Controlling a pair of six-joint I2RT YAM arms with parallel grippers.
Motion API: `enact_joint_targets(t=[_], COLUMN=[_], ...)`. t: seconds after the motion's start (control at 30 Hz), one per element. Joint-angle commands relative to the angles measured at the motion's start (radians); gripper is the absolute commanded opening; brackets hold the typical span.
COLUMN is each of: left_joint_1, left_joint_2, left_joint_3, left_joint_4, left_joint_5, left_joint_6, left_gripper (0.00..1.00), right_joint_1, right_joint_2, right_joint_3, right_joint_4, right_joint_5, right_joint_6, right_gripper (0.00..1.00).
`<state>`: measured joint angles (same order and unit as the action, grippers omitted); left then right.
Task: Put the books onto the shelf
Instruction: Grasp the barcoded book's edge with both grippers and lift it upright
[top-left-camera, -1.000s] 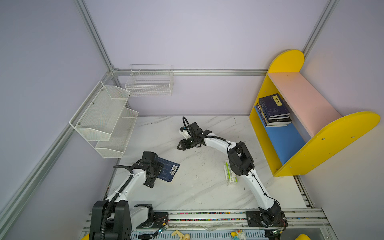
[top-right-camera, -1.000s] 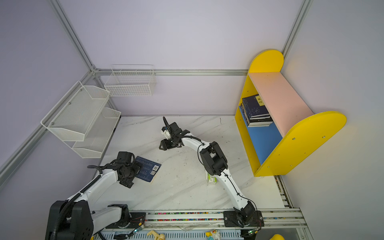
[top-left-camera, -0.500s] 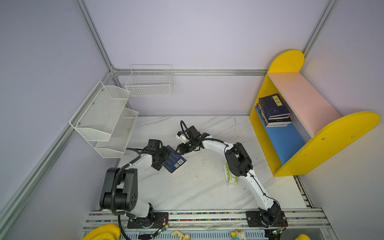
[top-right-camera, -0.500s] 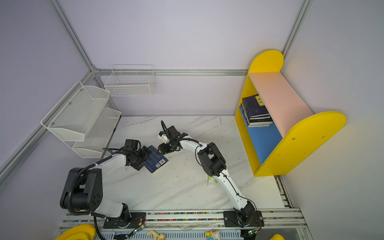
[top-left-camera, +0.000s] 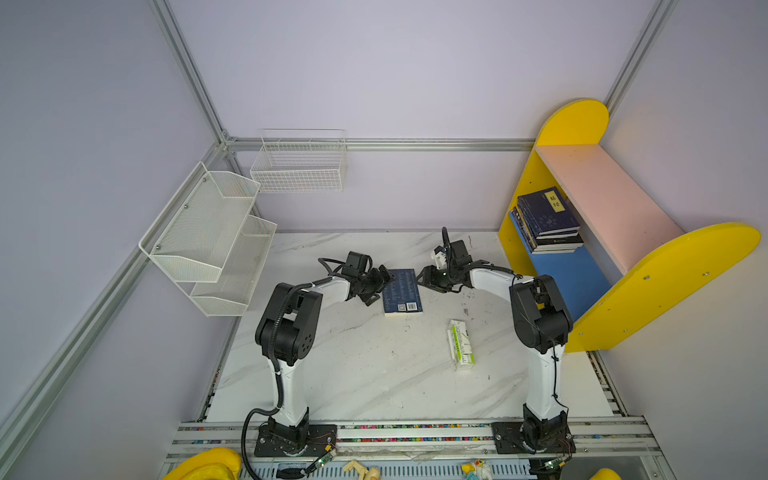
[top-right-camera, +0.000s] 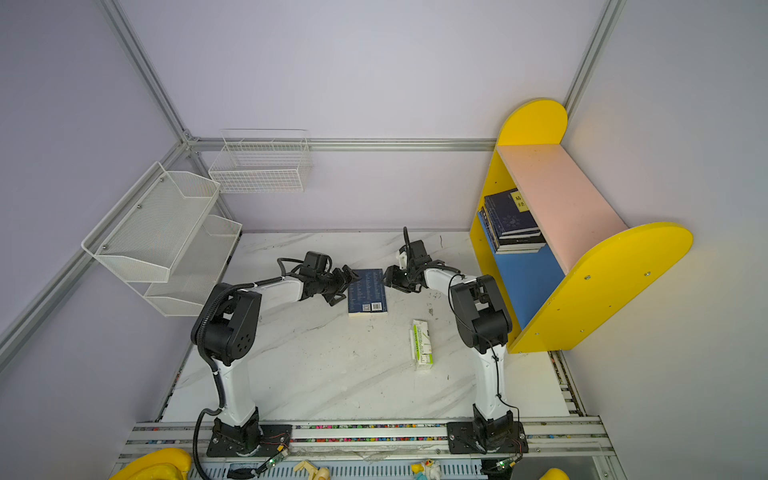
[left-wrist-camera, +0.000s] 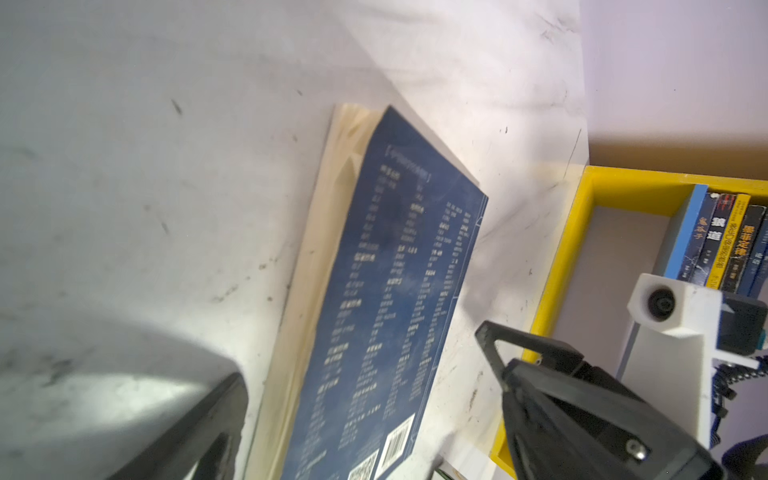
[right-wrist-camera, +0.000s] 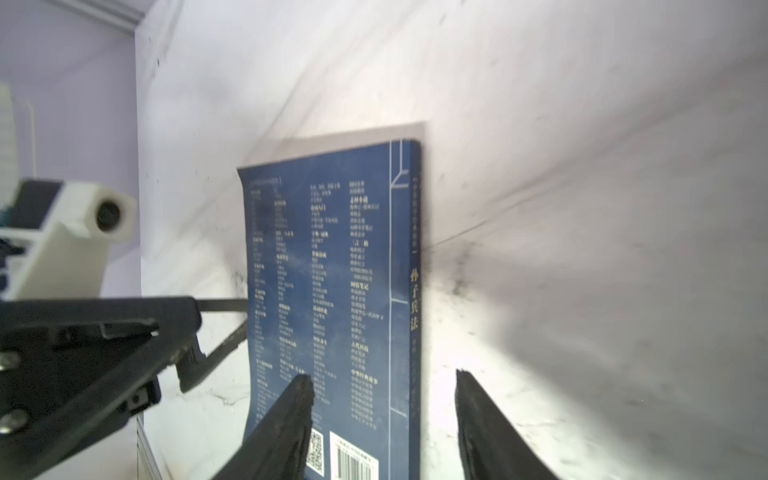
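The left gripper (top-left-camera: 380, 285) has its jaws spread wide, with the fingertips at the page edge of the navy blue paperback book (top-left-camera: 401, 291) and nothing clamped. The book lies flat on the white marble tabletop (top-left-camera: 365, 374), barcode side up, between both grippers. The right gripper (top-left-camera: 424, 282) has its jaws partly apart, straddling the spine edge and gripping nothing. Beyond the right gripper, the yellow-ended wooden shelf (top-left-camera: 665, 274) carries a stack of dark paperbacks (top-left-camera: 546, 220) on its blue lower board.

Arms reach inward; left tool (top-left-camera: 384, 281), right tool (top-left-camera: 420, 279) jaws apart.
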<state>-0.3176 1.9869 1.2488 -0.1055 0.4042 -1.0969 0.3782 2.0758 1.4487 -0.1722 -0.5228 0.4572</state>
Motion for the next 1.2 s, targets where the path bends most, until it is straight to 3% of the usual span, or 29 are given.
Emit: enact_joint_targets(t=[0.0,0.23,0.53,0.67,0.73,1.03,1.17], left_joint_1=[0.011,0.008,-0.015,-0.021,-0.02,-0.021,-0.021], left_joint_2=[-0.004,0.008,0.089,0.095,0.091,0.066,0.068], left_joint_3=[0.045,0.075,0.119,0.123,0.12,0.095,0.102], left_joint_4=[-0.075,-0.149,-0.091,-0.048,-0.039,-0.026,-0.056], left_joint_5=[0.02,0.007,0.102,0.111,0.104,0.078,0.067], left_joint_6=[-0.022,0.021,-0.041,-0.07,-0.078,-0.076,-0.048], left_gripper=[0.95,0.94,0.93,0.93,0.93,0.93,0.92], right_joint_1=[0.029,0.057,0.12,0.116,0.105,0.087,0.089], right_joint_2=[-0.026,0.029,0.107,0.048,0.009,0.024,0.069], right_joint_3=[0.014,0.056,0.106,0.038,0.031,0.169,0.172], right_joint_4=[-0.027,-0.114,-0.057,0.195,0.246,-0.222,-0.272], right_joint_5=[0.026,0.058,-0.044,-0.205,-0.221,0.331,0.378], right_joint_6=[0.025,0.042,0.092,0.202,0.231,0.072,0.025], right_gripper=[0.59,0.6,0.59,0.58,0.58,0.62,0.63])
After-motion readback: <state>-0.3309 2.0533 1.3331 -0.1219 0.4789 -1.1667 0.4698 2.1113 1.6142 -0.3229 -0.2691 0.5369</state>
